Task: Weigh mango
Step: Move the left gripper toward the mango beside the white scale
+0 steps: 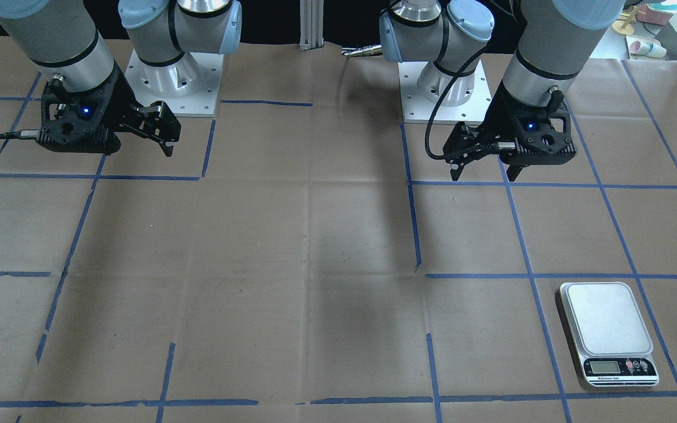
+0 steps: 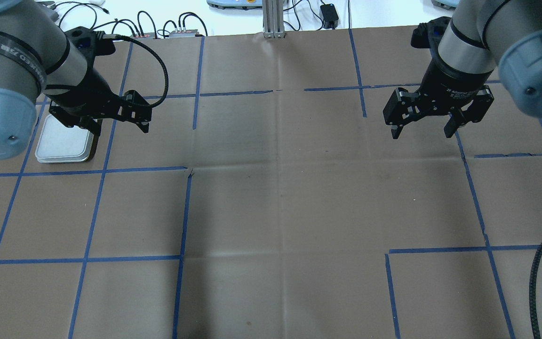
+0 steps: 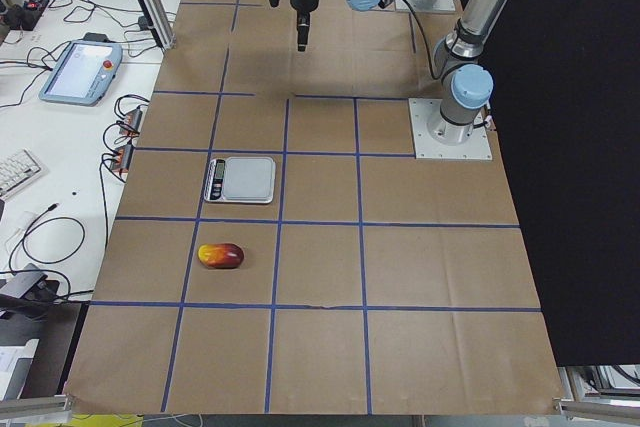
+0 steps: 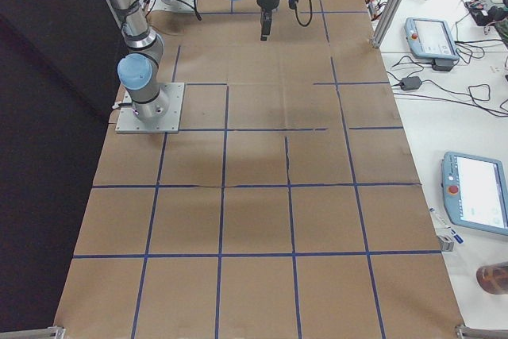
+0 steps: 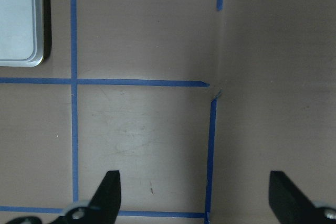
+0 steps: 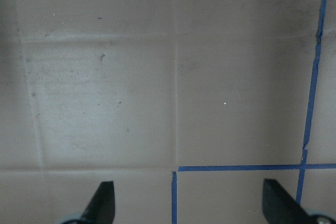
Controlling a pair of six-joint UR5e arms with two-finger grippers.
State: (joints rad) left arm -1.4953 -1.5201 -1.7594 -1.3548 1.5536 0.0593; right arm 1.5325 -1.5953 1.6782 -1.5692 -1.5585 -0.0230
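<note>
**Exterior left view: mango lies off the scale, both claws wide and empty**

Exterior left shows the mango [image 3: 221,255] lying on its side on the brown paper [image 3: 320,277]. It is near the scale [image 3: 240,179] but not touching it, on the side toward the table's end at the robot's left, with one blue tape line [image 3: 300,223] running between the two. Its yellow end points the same way as the scale's display end, away from the robot. In the front-facing view only a dark red sliver shows at the picture's right edge, beside the scale. The scale's platform is bare.

The left claw [image 1: 484,170] hangs above the paper on the robot's side of the scale. Its jaws are spread wide with nothing between them. In its wrist view a corner of the scale sits at the upper left, ahead of the fingertips [image 5: 108,192].

The right claw [image 2: 422,131] hovers well apart from the scale, over the table's other half. It too is spread wide and grips nothing, and only paper and tape lie under it.
</note>
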